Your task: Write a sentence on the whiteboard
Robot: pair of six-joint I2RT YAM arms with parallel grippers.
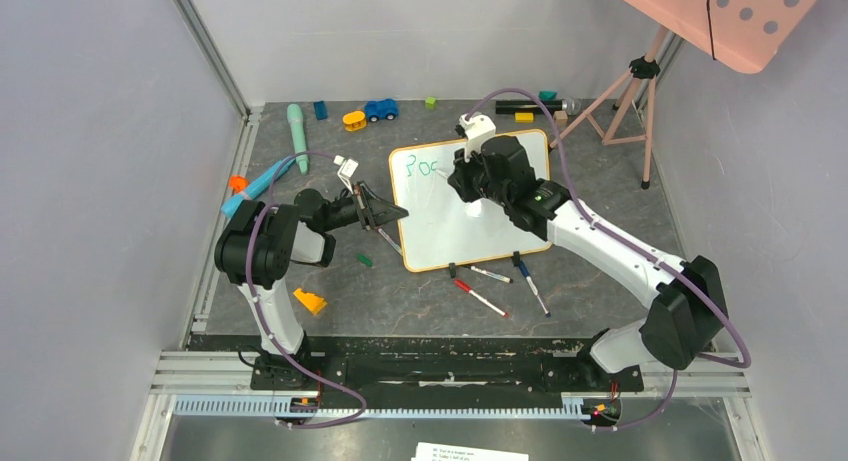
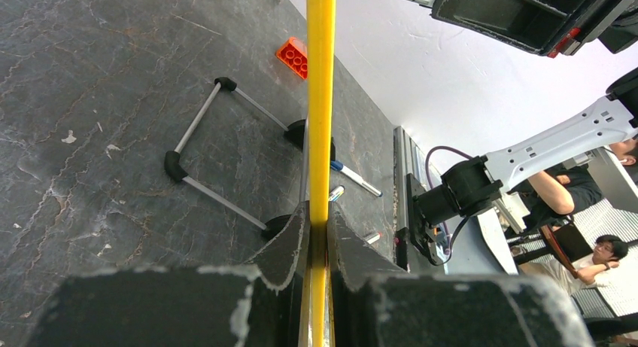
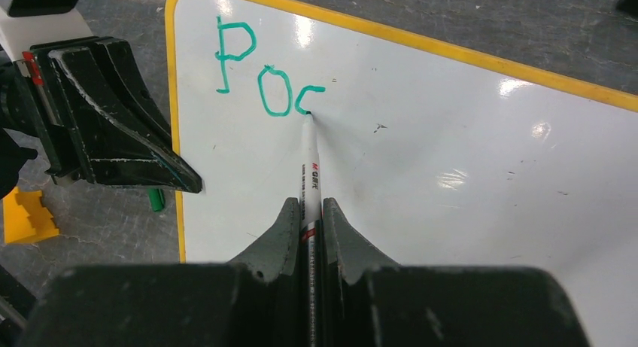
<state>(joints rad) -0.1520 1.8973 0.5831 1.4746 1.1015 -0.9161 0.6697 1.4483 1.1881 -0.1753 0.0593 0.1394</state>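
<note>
Closest to the right wrist camera, the right gripper (image 3: 308,208) has its two fingers pressed narrow on a marker (image 3: 309,159), which points toward the upper middle of the frame, and its tip touches the whiteboard (image 3: 466,159). At this tip I can read the sentence (image 3: 262,91) so far: a teal "P", an "o" and a small open curve like a "c". The tip sits at the lower end of that curve. In the left wrist view the left gripper (image 2: 319,219) is closed on the yellow edge (image 2: 320,83) of the whiteboard, which runs straight up the middle of the frame, so this hand is holding the whiteboard steady. In the top view the whiteboard is in the middle of the frame on the dark table (image 1: 420,301), a little turned, with spare markers (image 1: 480,297) just beside its near edge. I judge that the writing step is in hand and only at its beginning, at the third letter. For the next move, I think the tip must press lightly and bend back to finish this letter, then lift and step to the right along the same line. The left grip should not loosen, otherwise the whiteboard may slide under the stroke.
</note>
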